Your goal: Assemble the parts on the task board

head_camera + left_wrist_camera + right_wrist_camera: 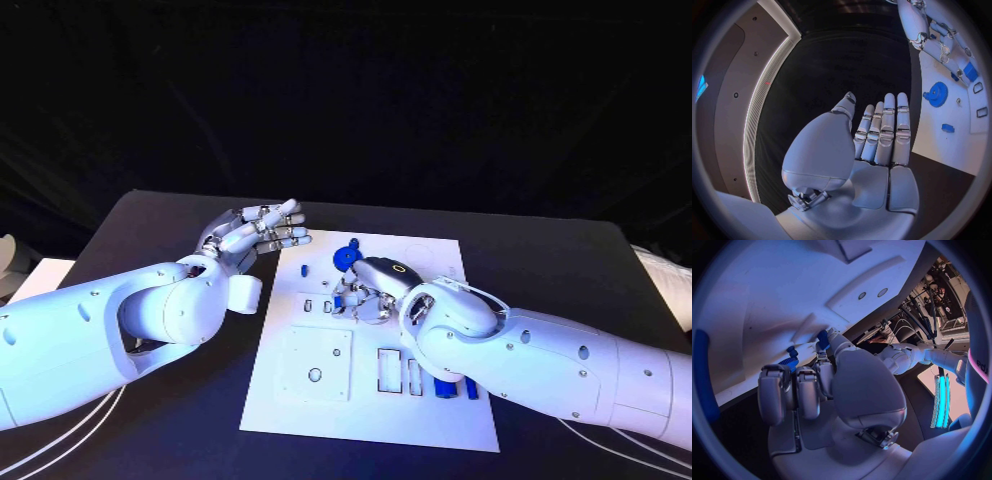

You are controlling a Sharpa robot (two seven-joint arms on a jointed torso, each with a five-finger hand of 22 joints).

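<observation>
The right hand (372, 291) is down on the middle of the board (433, 252), its fingers curled onto a small blue part (822, 337); the right wrist view shows a fingertip touching one blue piece with the ribbed gear (789, 361) just beside it, but whether the piece is pinched or only pressed I cannot tell. The left hand (260, 234) is released, fingers straight and together, holding nothing, hovering over the table near the board's 11 o'clock corner. The likeliest trouble, in my judgement: the right fingers hide their own work from the head camera, so a piece could go in tilted and jam, or skid off under a fingertip. With nothing steadying the board, a sideways push might also shift it. The gear (346, 257), at 12 o'clock from the right hand and close to its knuckles, could get knocked. Counted: one board, one gear, two blue bars (444, 387) lying beside the empty slots near the board's 5 o'clock corner, one small blue piece at the right fingers, and one more small piece (947, 128) lying loose near the gear.
</observation>
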